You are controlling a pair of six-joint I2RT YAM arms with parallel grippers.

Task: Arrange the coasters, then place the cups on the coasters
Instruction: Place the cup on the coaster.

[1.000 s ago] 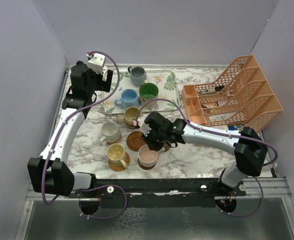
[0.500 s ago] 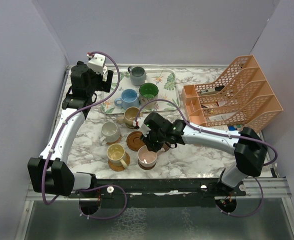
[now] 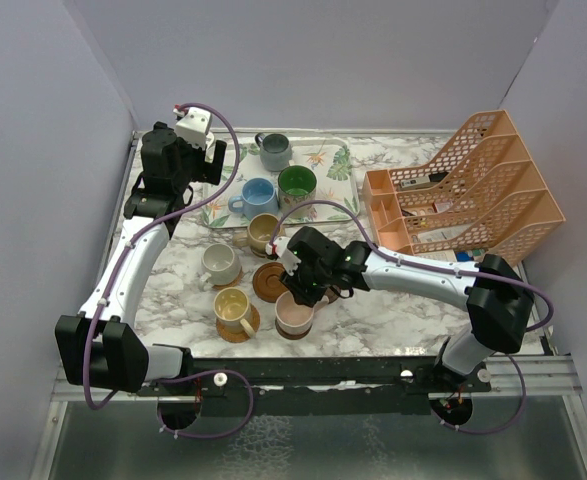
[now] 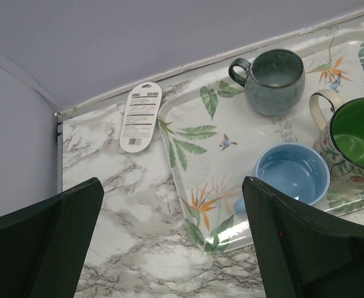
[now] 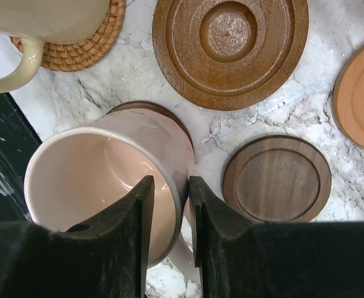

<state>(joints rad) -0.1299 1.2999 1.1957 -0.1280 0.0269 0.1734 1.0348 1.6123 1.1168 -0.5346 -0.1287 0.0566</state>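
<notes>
Right gripper point(image 5: 171, 186) astride wall of pale pink ceramic mug point(image 5: 101, 174), one finger inside, one outside; jaws narrowly parted, cannot tell whether pinching or free. Mug upright on dark brown round wooden coaster point(image 5: 169, 115) near table point(image 3: 373, 322) front. Risk of tipping mug or dragging it off coaster if raised with a finger rubbing the wall. Left gripper point(image 4: 172, 192) wide open, empty, over leaf-patterned tray point(image 4: 194, 186)

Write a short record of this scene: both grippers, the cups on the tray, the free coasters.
left gripper: open, empty, over the tray edge
right gripper: fingers astride the pink cup wall; grip unclear
pink cup: on a dark coaster
cups on tray: grey-blue cup, light blue cup, green-inside cup
free coasters nearby: large brown coaster, small walnut coaster
</notes>
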